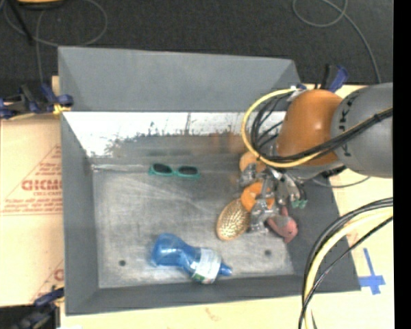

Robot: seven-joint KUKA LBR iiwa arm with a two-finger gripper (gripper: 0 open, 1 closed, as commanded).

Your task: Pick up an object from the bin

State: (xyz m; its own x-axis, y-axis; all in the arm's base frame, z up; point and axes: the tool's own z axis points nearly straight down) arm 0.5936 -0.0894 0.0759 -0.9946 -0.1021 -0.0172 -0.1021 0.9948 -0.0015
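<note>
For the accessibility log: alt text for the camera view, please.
The arm's pincer is low at the right side of the grey bin, among a gold oval object, an orange thing and a dull red piece. Near the back wall lie green sunglasses; near the front, a blue bottle-like thing.

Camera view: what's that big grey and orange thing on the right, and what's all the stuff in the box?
That is a robot arm, a machine that picks things up. The orange cover and the black cables belong to it. The camera looks down from above, and the arm reaches in from the right. The box is a grey metal bin. In it lie green sunglasses near the back, a blue bottle-like thing at the front, and, on the right, a golden oval thing, an orange ball and a reddish-brown lump. The arm's end is down among those three. I cannot tell whether it holds anything.
</note>
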